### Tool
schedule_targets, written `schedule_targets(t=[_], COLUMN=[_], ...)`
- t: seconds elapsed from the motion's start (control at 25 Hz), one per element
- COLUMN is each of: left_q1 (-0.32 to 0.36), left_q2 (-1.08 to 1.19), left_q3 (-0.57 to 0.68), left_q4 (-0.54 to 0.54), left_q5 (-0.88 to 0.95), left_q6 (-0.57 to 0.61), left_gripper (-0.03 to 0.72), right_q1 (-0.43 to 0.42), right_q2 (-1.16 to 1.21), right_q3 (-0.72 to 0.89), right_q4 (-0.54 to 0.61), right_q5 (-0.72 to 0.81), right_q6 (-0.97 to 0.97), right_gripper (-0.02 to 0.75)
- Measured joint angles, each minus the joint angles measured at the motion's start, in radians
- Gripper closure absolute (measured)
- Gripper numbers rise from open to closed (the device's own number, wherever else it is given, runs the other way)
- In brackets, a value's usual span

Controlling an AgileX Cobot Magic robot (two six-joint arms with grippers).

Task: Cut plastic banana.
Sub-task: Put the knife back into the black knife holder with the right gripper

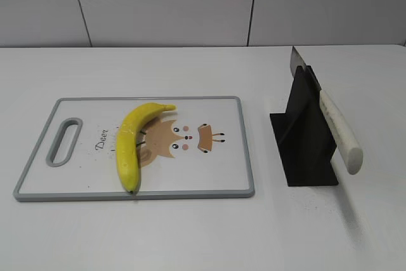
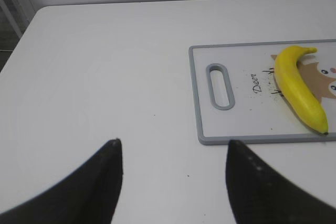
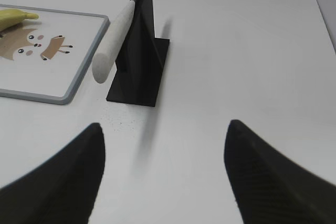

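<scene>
I am working at what looks like a lab test bench: a bare white table (image 1: 190, 233) against plain grey wall panels (image 1: 165, 4), with a staged cutting board (image 1: 244, 150) and knife stand (image 1: 304, 144).

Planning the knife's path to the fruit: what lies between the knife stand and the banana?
In the exterior view, only the cutting board's printed surface and a strip of bare table separate the knife stand from the plastic banana.

A: The left wrist view cuts the white, grey-rimmed plastic cutting board (image 2: 202, 90) at its right edge.

B: And the black slotted holder (image 1: 303, 138) hides most of the white-handled knife (image 1: 336, 128)'s steel blade.
</scene>
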Motion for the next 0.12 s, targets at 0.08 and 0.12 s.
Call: schedule_targets(t=[0.08,0.12], left_q1=[0.0,0.0], left_q2=[0.0,0.0], left_q3=[0.0,0.0], left_q4=[0.0,0.0], left_q5=[0.0,0.0], left_q6=[0.0,0.0], left_gripper=[0.097,0.097], right_q1=[-0.001,-0.001], right_q2=[0.0,0.0], right_q3=[0.0,0.0], right_q4=[0.0,0.0], right_q5=[0.0,0.0], right_q6=[0.0,0.0], right_gripper=[0.182,0.182])
